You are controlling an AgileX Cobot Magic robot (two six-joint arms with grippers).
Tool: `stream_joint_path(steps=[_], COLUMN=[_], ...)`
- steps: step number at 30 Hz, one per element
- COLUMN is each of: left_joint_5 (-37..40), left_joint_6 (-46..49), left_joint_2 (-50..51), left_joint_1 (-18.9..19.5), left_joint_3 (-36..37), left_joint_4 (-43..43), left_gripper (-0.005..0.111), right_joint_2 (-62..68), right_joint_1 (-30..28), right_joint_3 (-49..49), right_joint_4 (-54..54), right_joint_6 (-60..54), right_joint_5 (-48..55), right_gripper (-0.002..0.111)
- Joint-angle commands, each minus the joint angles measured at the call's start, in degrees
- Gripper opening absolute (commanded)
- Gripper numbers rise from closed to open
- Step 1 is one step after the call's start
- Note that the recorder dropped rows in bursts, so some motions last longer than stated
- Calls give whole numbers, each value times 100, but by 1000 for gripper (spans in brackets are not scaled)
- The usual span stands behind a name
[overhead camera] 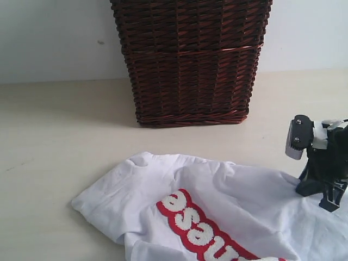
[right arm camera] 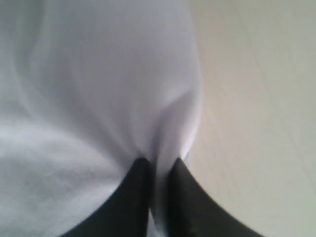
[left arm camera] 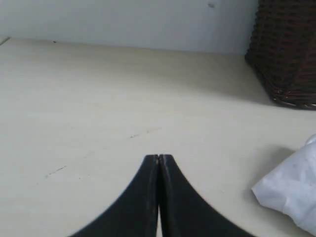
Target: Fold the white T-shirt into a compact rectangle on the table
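Observation:
The white T-shirt point(overhead camera: 228, 206) lies crumpled on the table point(overhead camera: 60, 136), its red band of white letters point(overhead camera: 204, 228) facing up near the front edge. My right gripper point(overhead camera: 321, 198) is down on the shirt's right side. In the right wrist view its black fingers point(right arm camera: 140, 192) pinch a ridge of the white T-shirt point(right arm camera: 98, 89) between them. My left gripper point(left arm camera: 158, 158) hovers over the bare table point(left arm camera: 98, 98) with its fingers pressed together and nothing held; a corner of the white T-shirt point(left arm camera: 294, 190) lies off to one side of it. That gripper does not show in the exterior view.
A tall dark brown wicker basket point(overhead camera: 190, 60) stands at the back of the table, behind the shirt; its corner point(left arm camera: 289, 49) also shows in the left wrist view. A pale wall runs behind the table.

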Motion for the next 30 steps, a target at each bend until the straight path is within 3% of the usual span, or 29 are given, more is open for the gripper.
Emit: stream_joint_path(steps=[1, 5, 10, 16, 20, 24, 26, 30], left_joint_5=[-52, -52, -52, -52, -52, -52, -52, -52], left_joint_6=[-20, -20, -20, -20, -20, -20, -20, -20], left_joint_2=[-38, -38, -38, -38, -38, -38, -38, -38], left_joint_1=[9, 9, 9, 9, 9, 9, 9, 9], left_joint_3=[-16, -16, -16, -16, -16, -16, -16, -16], left_joint_4=[-14, -14, -14, -14, -14, -14, -14, -14], left_gripper=[0, 0, 0, 0, 0, 0, 0, 0], right_joint_2=[-505, -1088, -1610, -1720, -1720, -1741, -1791, -2020], right_joint_1=[-29, -29, -29, -29, -29, -29, -29, -29], right_joint_3=[10, 10, 10, 341, 843, 1462, 1651, 1711], right_joint_4=[63, 10, -357, -955, -1539, -2086, -2230, -2264], right_joint_6=[-234, -689, -1176, -715, -726, -726, -726, -698], right_joint_5=[12, 799, 3296, 3340, 3340, 3340, 3340, 3340], right_gripper=[0, 0, 0, 2, 24, 59, 65, 65])
